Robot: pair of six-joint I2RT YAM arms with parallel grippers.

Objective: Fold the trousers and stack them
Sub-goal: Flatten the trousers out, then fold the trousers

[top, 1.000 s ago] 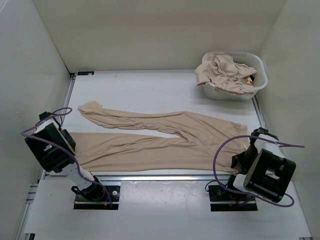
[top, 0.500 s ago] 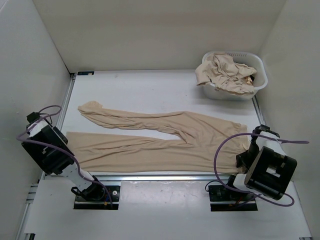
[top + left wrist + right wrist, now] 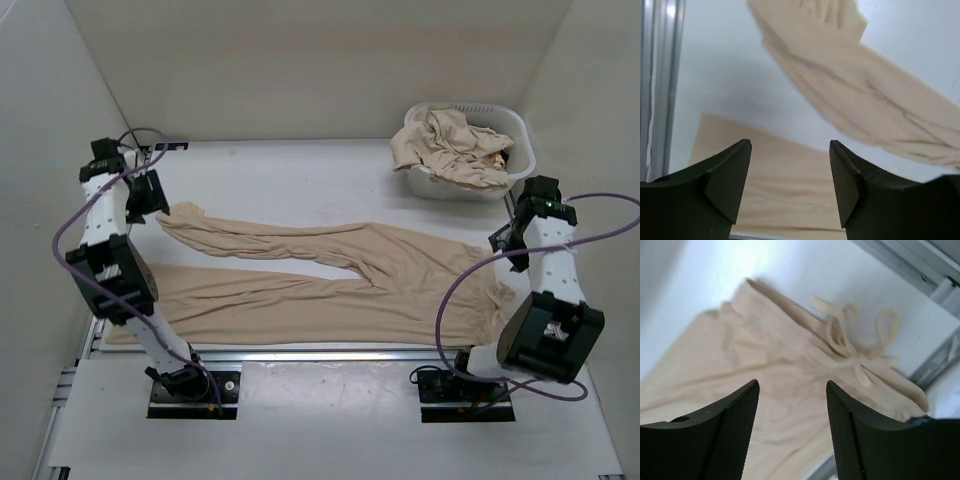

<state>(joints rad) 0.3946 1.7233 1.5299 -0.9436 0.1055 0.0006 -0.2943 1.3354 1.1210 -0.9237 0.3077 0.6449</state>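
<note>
One pair of beige trousers (image 3: 320,275) lies flat on the table, legs pointing left and waist at the right. My left gripper (image 3: 143,196) hangs open and empty above the cuff end of the far leg. In the left wrist view (image 3: 790,167) both legs (image 3: 865,95) show below its fingers. My right gripper (image 3: 508,243) hangs open and empty over the far corner of the waist. The right wrist view (image 3: 792,402) shows the waist and its drawstring bow (image 3: 855,342).
A white plastic basket (image 3: 518,128) at the back right holds a heap of more beige trousers (image 3: 450,145). Metal rails run along the table's left edge (image 3: 660,85) and the near edge (image 3: 320,355). White walls close in both sides.
Both arms have swung up from their folded pose at the near edge. The left has reached out to the far leg's cuff, the right to the waist. The trousers have not moved.
</note>
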